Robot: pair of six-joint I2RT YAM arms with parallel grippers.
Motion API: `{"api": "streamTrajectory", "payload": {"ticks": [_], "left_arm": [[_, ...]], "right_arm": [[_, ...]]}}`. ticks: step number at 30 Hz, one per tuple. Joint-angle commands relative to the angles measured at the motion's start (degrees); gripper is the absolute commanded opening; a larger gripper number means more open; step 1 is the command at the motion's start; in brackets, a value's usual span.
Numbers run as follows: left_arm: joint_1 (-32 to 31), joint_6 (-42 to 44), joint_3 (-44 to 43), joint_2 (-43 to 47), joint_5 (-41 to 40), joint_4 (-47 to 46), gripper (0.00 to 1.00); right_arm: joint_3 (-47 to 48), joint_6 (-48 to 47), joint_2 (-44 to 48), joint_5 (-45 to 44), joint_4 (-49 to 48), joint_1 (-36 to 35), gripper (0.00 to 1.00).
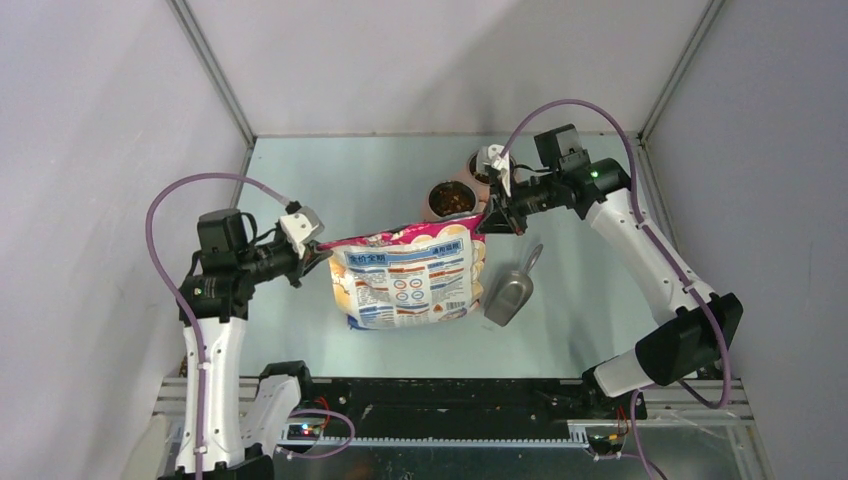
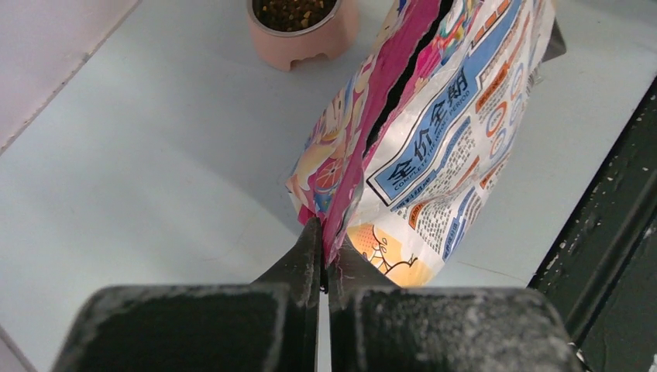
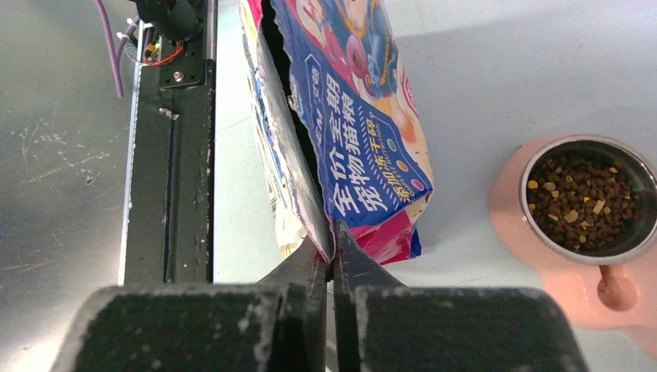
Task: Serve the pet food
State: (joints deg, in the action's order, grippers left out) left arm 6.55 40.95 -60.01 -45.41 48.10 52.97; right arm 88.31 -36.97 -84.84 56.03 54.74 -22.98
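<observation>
The pink-white-blue printed bag hangs between both arms above the table, its top slit slightly parted. My left gripper is shut on the bag's left top corner; in the left wrist view the fingertips pinch the pink edge of the bag. My right gripper is shut on the right top corner, its tips clamping the bag. Pet food fills a metal-lined pink bowl just behind the bag; the kibble shows clearly in the right wrist view.
A grey metal scoop lies on the table right of the bag. The pink bowl has a second cup behind the right wrist. The black base rail runs along the near edge.
</observation>
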Motion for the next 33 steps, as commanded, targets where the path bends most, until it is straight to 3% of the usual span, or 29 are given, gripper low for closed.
{"api": "streamTrajectory", "payload": {"ticks": [1,7,9,10,12,14,16,20,24,28,33], "left_arm": [[2.3,-1.6,-1.5,1.0,3.3,-2.8,0.0],[-0.1,3.6,-2.1,-0.6,3.0,6.9,0.01],[-1.0,5.0,-2.2,-1.2,2.4,9.6,0.14],[-1.3,5.1,-2.0,-1.0,2.2,10.0,0.34],[-1.8,3.9,-1.5,-0.1,1.8,8.8,0.57],[-3.1,2.7,-0.9,1.0,0.8,7.0,0.68],[-5.4,2.5,-1.3,1.2,-0.7,6.7,0.71],[-12.1,2.2,-2.7,-0.7,-4.5,6.0,0.79],[-13.9,-0.1,-3.7,-2.6,-7.7,0.9,0.79],[-14.3,-0.1,-6.8,-4.7,-11.6,-0.2,0.79],[-14.3,3.3,-11.5,-7.3,-15.7,5.3,0.78]], "right_arm": [[0.9,3.0,3.6,-0.9,-5.2,2.7,0.0],[0.3,-0.3,3.6,-3.8,-4.3,0.0,0.01],[0.0,-2.1,3.9,-4.9,-3.3,-1.0,0.03],[-0.1,-2.9,4.0,-5.0,-2.8,-1.4,0.03],[0.3,-4.1,3.9,-5.0,-1.6,-1.9,0.07],[1.1,-6.4,3.6,-5.3,0.4,-2.7,0.09],[2.5,-9.1,3.1,-6.0,2.7,-3.8,0.14],[4.9,-11.6,2.0,-8.1,5.4,-6.0,0.35],[6.9,-12.5,0.3,-9.2,6.7,-7.5,0.49],[11.6,-14.3,-3.0,-10.5,11.0,-8.8,0.55],[14.7,-15.0,-5.2,-11.1,13.8,-9.8,0.56]]}}
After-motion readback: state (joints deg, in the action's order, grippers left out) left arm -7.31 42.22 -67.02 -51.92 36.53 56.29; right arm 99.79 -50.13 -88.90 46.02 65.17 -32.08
